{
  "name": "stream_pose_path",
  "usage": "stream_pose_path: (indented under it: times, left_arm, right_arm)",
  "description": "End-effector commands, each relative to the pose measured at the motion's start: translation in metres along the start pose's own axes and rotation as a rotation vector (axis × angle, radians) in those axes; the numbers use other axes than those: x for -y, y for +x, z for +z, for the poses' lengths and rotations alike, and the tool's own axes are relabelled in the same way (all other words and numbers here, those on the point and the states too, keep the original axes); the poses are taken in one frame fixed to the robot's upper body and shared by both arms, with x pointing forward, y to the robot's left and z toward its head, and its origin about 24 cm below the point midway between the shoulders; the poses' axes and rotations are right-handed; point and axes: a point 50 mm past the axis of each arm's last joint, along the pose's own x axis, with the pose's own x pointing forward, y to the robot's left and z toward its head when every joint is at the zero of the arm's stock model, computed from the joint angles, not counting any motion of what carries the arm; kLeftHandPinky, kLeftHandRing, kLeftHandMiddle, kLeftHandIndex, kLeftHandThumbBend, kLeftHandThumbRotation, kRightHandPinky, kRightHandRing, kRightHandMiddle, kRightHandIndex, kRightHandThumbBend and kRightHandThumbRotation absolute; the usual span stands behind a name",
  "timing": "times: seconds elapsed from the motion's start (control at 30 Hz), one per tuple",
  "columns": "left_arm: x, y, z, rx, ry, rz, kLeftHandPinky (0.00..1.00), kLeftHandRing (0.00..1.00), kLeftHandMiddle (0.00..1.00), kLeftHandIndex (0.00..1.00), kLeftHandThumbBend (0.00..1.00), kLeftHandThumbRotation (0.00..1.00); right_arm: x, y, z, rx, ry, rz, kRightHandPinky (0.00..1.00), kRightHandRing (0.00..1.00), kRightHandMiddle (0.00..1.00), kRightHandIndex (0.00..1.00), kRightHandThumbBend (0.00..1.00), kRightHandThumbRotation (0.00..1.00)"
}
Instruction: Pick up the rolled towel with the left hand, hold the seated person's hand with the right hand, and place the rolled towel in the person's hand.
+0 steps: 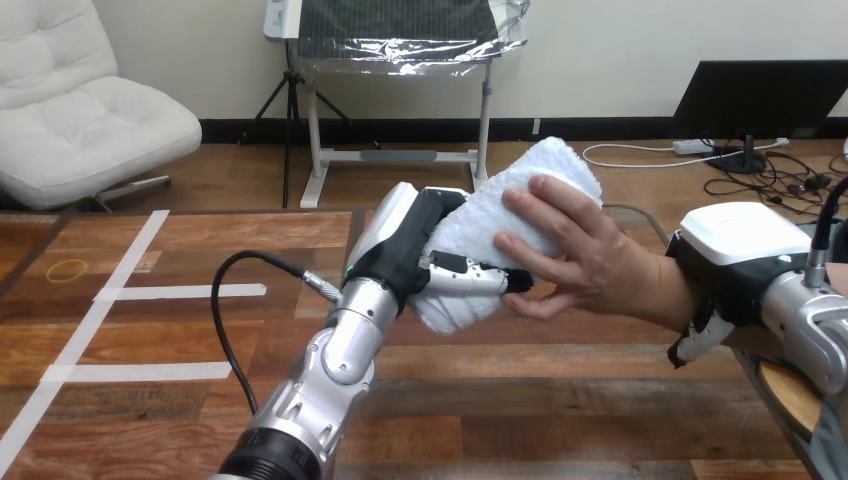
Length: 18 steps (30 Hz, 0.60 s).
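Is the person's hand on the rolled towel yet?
Touching. Head view: the person's hand has its fingers curled over the rolled towel, which the left hand grips too.

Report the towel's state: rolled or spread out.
Rolled. The towel is a thick, compact white bundle, gripped by the left hand with the person's hand on it too; nothing hangs loose.

We find no text, label, brand, number or sign that we can read here.
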Motion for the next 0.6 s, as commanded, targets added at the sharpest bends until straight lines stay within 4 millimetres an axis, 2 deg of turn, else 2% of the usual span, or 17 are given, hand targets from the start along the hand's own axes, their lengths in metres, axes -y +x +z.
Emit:
stream_pose_path:
  times: [0.0,0.57]
  left_arm:
    - [0.0351,0.0154,0.0637,0.239,0.028,-0.136,0.28,0.32,0.38,0.46,0.55,0.02]
    - [0.0352,0.0138,0.0627,0.24,0.036,-0.138,0.28,0.32,0.38,0.44,0.53,0.01]
  right_arm:
    - [0.0625,-0.0021,0.0058,0.038,-0.01,-0.223,0.08,0.15,0.25,0.37,0.72,0.0]
    - [0.0604,-0.0026,0.0043,0.035,-0.006,-0.215,0.08,0.15,0.24,0.35,0.73,0.0]
